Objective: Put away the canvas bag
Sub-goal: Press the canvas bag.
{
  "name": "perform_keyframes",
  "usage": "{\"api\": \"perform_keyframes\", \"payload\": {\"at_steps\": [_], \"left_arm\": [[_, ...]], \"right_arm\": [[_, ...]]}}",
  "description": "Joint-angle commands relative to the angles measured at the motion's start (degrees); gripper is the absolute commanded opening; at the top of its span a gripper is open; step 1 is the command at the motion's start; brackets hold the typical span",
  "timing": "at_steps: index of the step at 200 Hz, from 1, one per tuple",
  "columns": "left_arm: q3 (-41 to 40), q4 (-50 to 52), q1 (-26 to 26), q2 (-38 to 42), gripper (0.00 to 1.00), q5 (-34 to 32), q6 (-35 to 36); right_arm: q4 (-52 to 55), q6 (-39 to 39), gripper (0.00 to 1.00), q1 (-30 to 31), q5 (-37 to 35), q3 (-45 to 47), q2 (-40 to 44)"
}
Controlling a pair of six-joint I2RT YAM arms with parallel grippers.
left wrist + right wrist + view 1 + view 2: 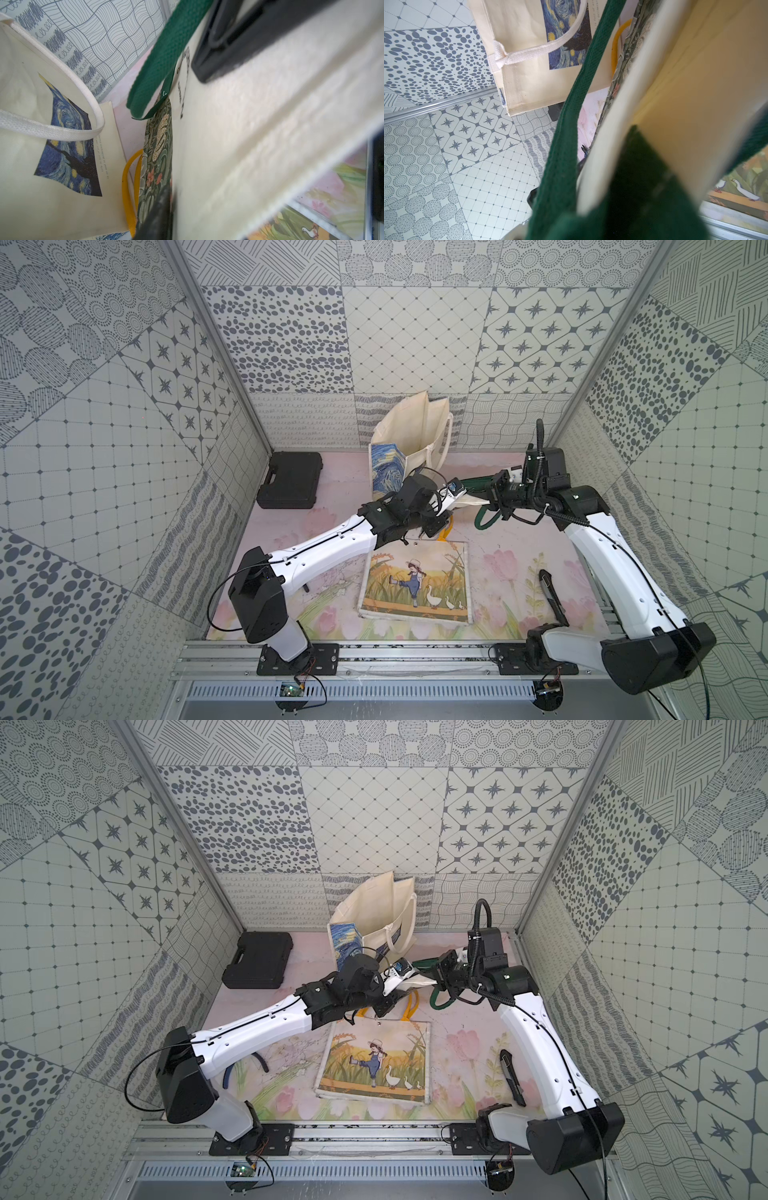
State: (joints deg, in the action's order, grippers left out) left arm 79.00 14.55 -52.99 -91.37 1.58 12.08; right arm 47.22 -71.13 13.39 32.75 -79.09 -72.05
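Jaws of right gripper (493, 498) are being pressed on the canvas bag (468, 499); those of left gripper (438, 522) cannot be told. Bag is being held aloft; stowing in far tote (409, 435) judged pending.

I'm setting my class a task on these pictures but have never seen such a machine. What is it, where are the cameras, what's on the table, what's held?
Two robot arms stand at a table. Two pictures look down from overhead, nearly alike; two come from cameras on the wrists. At the back are a starry tote and a black case; a goose-picture bag lies flat. The right tool is shut on a lifted cream green-handled bag; the left tool straddles it, grip unclear.
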Motion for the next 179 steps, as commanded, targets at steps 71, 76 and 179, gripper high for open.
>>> {"api": "perform_keyframes", "payload": {"at_steps": [71, 76, 179], "left_arm": [[-6.0, 0.7, 0.0, 2.4, 0.05, -2.0, -3.3], [-6.1, 1.0, 0.0, 2.4, 0.18, -2.1, -3.4], [-9.6, -0.1, 0.1, 4.8, 0.0, -3.7, -4.5]], "right_arm": [[-2.8, 1.9, 0.0, -4.1, 3.0, -7.1, 1.3], [-2.8, 1.9, 0.0, -4.2, 3.1, -7.1, 1.4], [-3.1, 1.6, 0.0, -6.8, 5.0, -5.9, 2.7]]}}
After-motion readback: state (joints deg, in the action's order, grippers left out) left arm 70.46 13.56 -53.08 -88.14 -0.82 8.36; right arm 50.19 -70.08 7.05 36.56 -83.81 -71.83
